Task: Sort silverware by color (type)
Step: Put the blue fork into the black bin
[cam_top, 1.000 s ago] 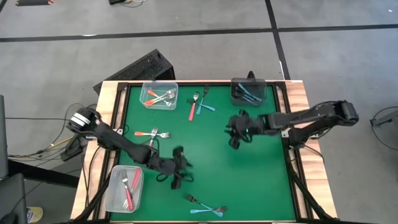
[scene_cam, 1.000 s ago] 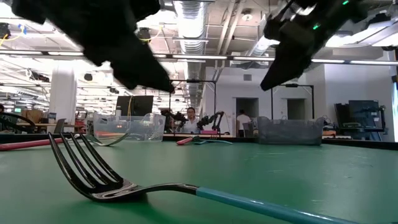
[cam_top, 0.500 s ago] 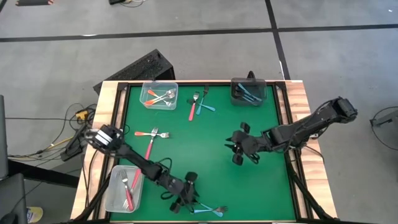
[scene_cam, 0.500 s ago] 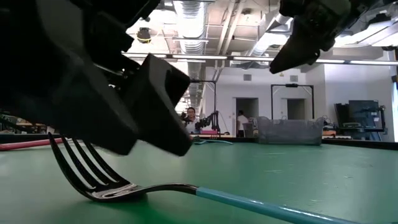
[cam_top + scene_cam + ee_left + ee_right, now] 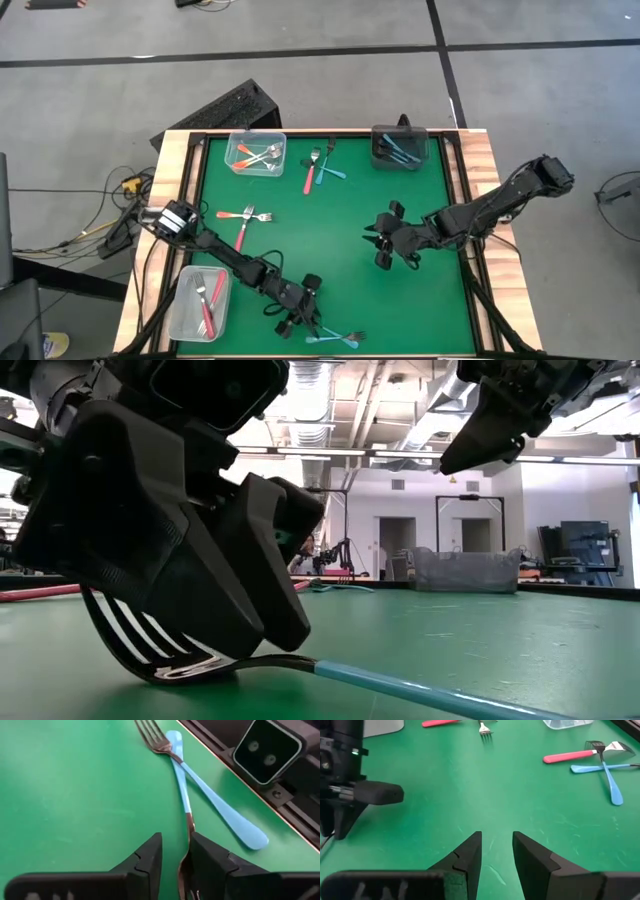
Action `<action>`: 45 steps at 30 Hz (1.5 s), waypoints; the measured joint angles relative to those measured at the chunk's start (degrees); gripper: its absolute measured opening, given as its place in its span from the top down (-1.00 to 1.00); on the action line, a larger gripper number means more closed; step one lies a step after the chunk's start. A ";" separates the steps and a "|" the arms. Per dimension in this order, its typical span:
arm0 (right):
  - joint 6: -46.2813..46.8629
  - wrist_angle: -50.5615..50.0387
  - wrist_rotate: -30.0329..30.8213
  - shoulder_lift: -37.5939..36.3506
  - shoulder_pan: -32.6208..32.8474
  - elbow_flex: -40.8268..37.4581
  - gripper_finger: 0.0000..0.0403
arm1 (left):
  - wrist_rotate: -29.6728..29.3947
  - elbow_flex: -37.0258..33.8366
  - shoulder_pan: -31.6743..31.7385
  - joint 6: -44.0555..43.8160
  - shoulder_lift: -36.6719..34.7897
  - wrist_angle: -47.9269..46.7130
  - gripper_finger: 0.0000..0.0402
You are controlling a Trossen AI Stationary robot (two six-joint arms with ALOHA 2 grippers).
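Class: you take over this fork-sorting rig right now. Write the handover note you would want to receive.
Left hand: open, low at the table's near edge, its jaws either side of a blue fork that lies crossed with a second blue fork. It is not yet clamped.
Right hand: open, empty, above the table's right middle.
Done: forks already lie in the far-left clear bin, the near-left clear bin and the dark bin.
Left: both crossed blue forks, the orange fork and red fork on the left, and the one red and two blue pieces at the far centre.
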 joint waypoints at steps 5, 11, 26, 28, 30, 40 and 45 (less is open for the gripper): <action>0.04 -0.02 0.00 0.00 0.36 0.00 0.33 | 1.63 0.02 0.45 0.55 0.00 -0.40 0.66; 0.04 -0.40 0.00 0.00 0.28 0.00 0.33 | 3.32 1.40 -0.05 -0.41 0.02 0.50 0.67; 0.02 -0.55 0.00 0.00 0.59 0.00 0.33 | 0.51 4.02 -1.87 3.21 -0.07 -2.55 0.22; 0.02 -0.43 0.02 0.00 0.59 -0.01 0.33 | -1.02 4.02 -2.57 3.28 -0.07 -2.68 0.16; 0.02 -0.37 0.06 0.00 0.59 -0.01 0.33 | -2.80 4.02 -3.33 3.30 -0.07 -2.71 0.14; 0.00 -0.22 0.98 0.00 0.65 -0.02 0.33 | -7.34 3.65 -4.58 3.17 -0.07 -4.46 0.31; 0.00 -0.23 0.97 0.00 0.65 -0.05 0.33 | -6.99 3.67 -3.43 3.27 0.62 -5.82 0.44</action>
